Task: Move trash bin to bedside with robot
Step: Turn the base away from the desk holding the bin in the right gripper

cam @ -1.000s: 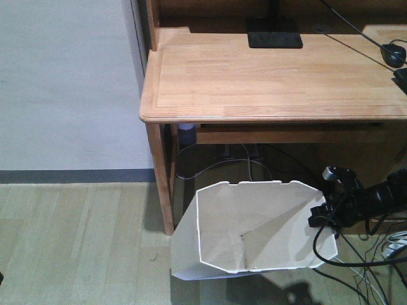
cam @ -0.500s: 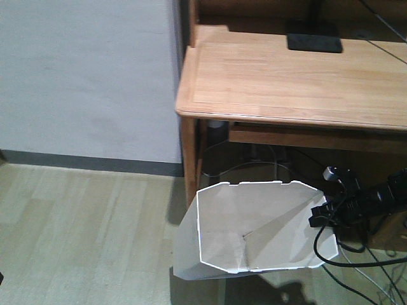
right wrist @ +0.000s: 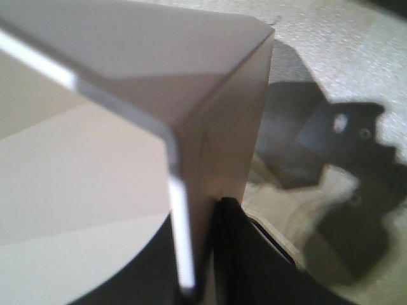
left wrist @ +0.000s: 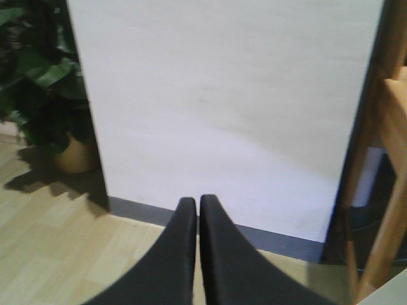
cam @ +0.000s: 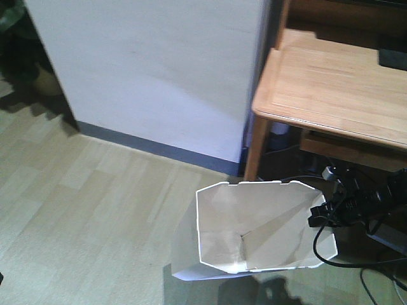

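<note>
slim black arm [cam: 372, 200] with a small grey-topped block [cam: 329, 172], looping black cables [cam: 331, 262], tapered black jaws

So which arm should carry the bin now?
Right. The right gripper is shut on the bin at its rim, so it has hold of it. The left gripper is shut on nothing and faces the wall.

One trash bin [cam: 222, 244], one wooden desk [cam: 337, 89], one potted plant [left wrist: 38, 76], two tools, left tool [left wrist: 198, 216] and right tool [cam: 320, 214]
</note>
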Motion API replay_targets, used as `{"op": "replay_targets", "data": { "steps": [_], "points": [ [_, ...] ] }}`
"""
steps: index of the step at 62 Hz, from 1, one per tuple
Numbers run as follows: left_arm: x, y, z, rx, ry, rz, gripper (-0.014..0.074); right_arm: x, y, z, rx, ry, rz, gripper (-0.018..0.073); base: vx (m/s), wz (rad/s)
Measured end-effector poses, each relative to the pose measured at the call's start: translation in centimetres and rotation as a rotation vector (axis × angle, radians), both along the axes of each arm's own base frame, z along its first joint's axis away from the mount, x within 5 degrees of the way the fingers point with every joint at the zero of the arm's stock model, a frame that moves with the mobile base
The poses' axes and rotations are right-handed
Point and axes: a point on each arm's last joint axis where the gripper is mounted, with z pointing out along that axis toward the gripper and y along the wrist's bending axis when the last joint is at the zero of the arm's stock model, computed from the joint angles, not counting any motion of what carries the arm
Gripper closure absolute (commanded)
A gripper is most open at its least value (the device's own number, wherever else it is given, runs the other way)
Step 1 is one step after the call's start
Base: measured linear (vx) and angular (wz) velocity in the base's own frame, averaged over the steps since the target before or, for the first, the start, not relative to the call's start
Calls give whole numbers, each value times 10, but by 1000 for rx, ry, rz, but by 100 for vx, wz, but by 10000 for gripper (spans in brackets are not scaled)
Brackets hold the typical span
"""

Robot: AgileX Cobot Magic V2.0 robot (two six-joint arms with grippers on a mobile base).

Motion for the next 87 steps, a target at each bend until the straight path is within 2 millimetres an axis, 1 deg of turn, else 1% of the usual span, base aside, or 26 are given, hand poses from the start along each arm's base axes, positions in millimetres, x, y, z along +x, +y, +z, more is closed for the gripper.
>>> {"op": "replay_targets", "data": {
  "steps": [28,70,87],
  "points": [
    [0,0,0,0,0,0,602,0,1,1,12,1,3,566,0,42],
    [0,0,0,0,0,0,602,0,0,0,5,0,2,566,4,26],
    [0,0,0,0,0,0,602,0,0,0,-2,-1,1,566,8,47]
  ]
}}
